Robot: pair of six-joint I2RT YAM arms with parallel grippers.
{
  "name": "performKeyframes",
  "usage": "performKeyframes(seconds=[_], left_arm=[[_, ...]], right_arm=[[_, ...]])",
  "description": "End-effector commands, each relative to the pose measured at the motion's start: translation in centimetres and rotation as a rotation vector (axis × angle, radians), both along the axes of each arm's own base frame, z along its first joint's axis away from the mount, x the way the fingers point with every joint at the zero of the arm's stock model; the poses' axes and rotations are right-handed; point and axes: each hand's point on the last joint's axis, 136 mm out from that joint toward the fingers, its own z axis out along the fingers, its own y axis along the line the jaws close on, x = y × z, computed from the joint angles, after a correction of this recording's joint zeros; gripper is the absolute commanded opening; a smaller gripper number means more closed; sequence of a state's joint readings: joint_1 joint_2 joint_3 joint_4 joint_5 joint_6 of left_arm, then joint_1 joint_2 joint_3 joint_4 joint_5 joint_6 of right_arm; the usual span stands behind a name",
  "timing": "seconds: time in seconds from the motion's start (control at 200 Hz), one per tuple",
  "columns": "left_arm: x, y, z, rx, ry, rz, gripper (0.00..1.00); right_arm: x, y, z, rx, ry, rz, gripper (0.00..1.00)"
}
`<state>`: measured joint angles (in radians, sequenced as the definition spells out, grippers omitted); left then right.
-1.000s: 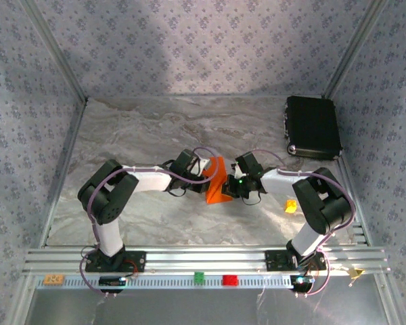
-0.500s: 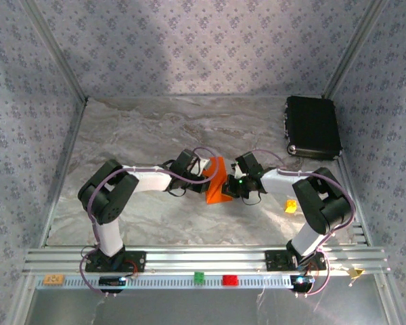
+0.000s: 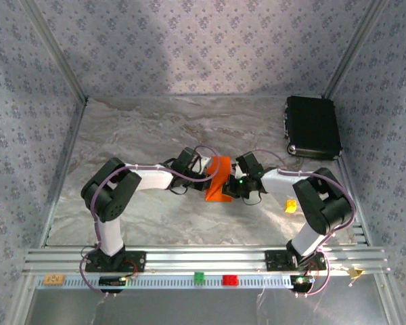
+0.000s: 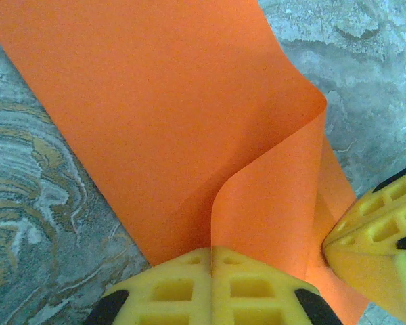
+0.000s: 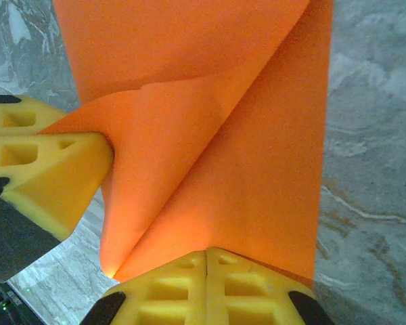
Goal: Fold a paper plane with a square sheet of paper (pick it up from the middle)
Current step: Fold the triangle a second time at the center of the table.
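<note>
On the marble tabletop (image 3: 142, 128), black box (image 3: 313, 126) at 2 o'clock, near the rear corner. At centre, square sheet of paper (image 3: 220, 179), curled w/ a soft bend. Left tool (image 4: 212, 271) at its 9 o'clock side, pads pinched on an edge; right tool (image 5: 206, 271) at 3 o'clock, likewise clamping it. Small yellow block (image 3: 291, 206) at 4 o'clock, apart.

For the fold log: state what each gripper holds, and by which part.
Both hold the orange paper sheet: left gripper pinches a curled-over edge, right gripper pinches the edge on the opposite side.
</note>
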<state>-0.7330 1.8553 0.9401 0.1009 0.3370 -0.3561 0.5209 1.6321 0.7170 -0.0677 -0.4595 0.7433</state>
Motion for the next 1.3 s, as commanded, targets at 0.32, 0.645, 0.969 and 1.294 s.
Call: performKeyframes(seconds=[0.32,0.645,0.969,1.294], left_arm=[[-1.0,0.2,-0.9,0.025,0.049,-0.021,0.05],[-0.9,0.0,-0.9,0.026,0.055,-0.001,0.05],[-1.0,-0.2,-1.0,0.029,0.055,-0.008,0.05],[-1.1,-0.2,-1.0,0.033,0.055,-0.014,0.05]], right_arm=[[0.7,-0.6,2.0,0.021,-0.048,-0.042,0.05],[2.5,0.9,3.6,0.178,-0.069,-0.139,0.02],[4.3,2.8,3.1,0.214,-0.041,-0.174,0.0],[3.8,2.6,1.6,0.19,-0.014,-0.175,0.0]])
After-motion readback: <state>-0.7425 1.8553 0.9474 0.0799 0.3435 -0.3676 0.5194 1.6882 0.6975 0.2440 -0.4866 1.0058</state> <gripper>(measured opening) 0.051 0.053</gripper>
